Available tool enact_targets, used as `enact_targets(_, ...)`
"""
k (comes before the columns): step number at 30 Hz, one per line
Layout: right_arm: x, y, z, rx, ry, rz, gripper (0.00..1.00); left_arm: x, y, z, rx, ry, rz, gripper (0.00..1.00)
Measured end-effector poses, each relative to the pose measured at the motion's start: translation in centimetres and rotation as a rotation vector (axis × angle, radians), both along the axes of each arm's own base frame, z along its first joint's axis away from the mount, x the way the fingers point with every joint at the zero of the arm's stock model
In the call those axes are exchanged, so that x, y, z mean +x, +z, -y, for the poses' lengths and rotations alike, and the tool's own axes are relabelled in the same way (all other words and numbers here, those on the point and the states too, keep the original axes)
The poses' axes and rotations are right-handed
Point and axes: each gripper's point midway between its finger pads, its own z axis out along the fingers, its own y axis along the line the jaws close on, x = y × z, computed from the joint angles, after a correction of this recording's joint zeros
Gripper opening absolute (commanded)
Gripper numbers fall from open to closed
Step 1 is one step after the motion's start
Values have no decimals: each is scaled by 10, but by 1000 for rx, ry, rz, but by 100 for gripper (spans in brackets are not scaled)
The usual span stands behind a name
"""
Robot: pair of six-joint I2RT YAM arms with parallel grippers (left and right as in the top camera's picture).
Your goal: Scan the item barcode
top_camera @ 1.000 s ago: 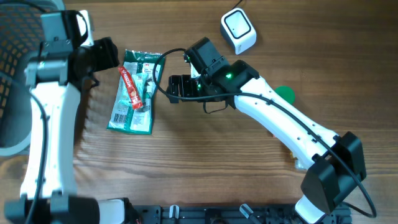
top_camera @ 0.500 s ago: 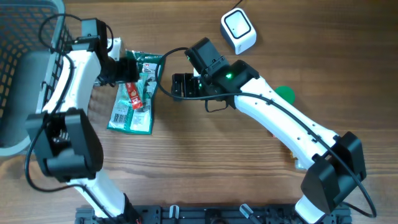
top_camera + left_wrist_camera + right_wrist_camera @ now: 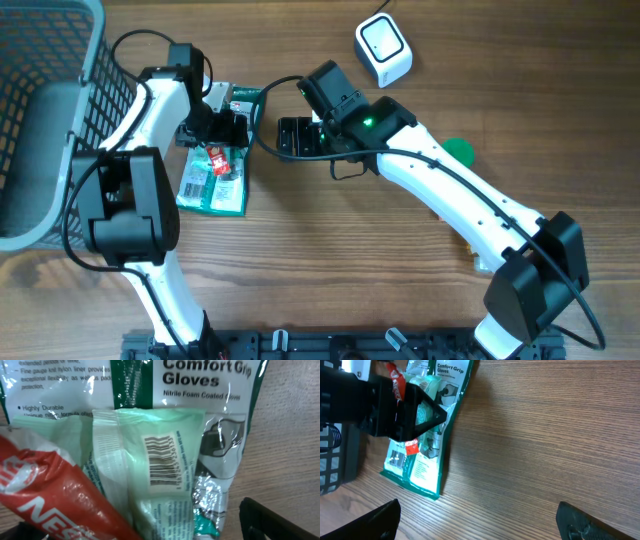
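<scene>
A green "Comfort Grip Gloves" pack (image 3: 205, 188) lies flat on the wood, left of centre. On it rest a red packet (image 3: 45, 505) and a pale green packet (image 3: 165, 460) whose barcode (image 3: 161, 460) faces up. My left gripper (image 3: 222, 135) hovers open just over these packets, with one black finger (image 3: 270, 520) at the lower right of the left wrist view and the packets between the jaws. My right gripper (image 3: 285, 138) stands open and empty to the right of the pack, over bare wood (image 3: 520, 450). The white scanner (image 3: 383, 48) sits at the back.
A grey mesh basket (image 3: 40, 120) fills the far left. A green object (image 3: 461, 150) shows partly behind the right arm. The right wrist view shows the gloves pack (image 3: 427, 460) with the left gripper (image 3: 385, 405) over it.
The left arm has swung in from the left and come down over the packets, its jaws widening. The right arm has barely moved.
</scene>
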Motion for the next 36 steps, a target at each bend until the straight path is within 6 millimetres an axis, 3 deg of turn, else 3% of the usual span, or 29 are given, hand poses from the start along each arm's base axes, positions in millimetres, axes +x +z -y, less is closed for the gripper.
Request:
enact_targets(12,0,0,0,0,0,-1,100,-14,-11,18,15,-46,-49,87)
enact_targets(24,1,-4,11,-41,-24,-4,100,-41,-13,58,43,-85,-125,87)
enact_targets(36,22,-15,78,-76,-171,-117,100,-77,-14,95,75,-57,-230,90)
